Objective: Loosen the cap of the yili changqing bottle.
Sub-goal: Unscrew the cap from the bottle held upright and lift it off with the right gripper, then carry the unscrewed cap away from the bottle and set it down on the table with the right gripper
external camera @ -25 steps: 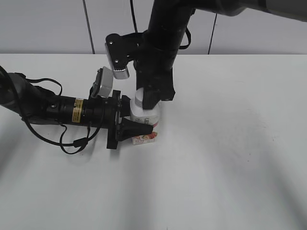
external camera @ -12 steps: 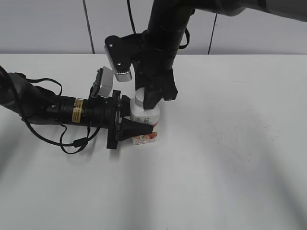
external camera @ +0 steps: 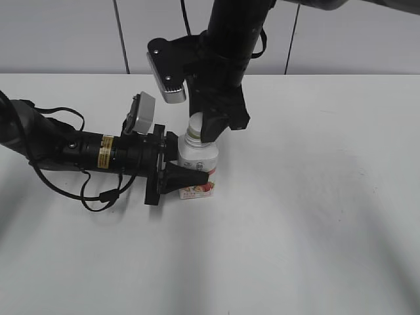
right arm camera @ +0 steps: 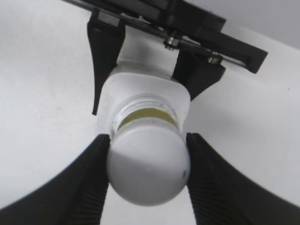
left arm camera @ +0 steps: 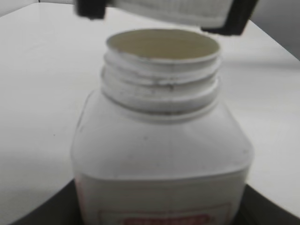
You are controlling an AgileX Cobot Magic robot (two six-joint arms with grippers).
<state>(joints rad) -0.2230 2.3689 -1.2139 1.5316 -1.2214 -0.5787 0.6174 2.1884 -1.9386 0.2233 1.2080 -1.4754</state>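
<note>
Fingers of the right gripper (right arm camera: 147, 176) pinch the cap (right arm camera: 148, 170) from both sides; it is lifted clear of the neck, whose bare threads and open mouth show just beneath it in the right wrist view. In the exterior view that gripper (external camera: 209, 128) hangs from above, over the bottle's mouth.

The left gripper (external camera: 187, 178) reaches in flat along the table (external camera: 315, 197) from the left, its fingers pressed against the body of the yili changqing bottle (external camera: 197, 164), holding it upright. The left wrist view looks at the bottle (left arm camera: 161, 140) close up: white shoulders, threaded neck, and the cap's ribbed edge (left arm camera: 173, 11) floating above between dark fingers.

A red and pink label runs along the bottle's lower front; its writing is too blurred to read. A yellow sticker (external camera: 104, 153) on the left arm bears print too small to make out.
</note>
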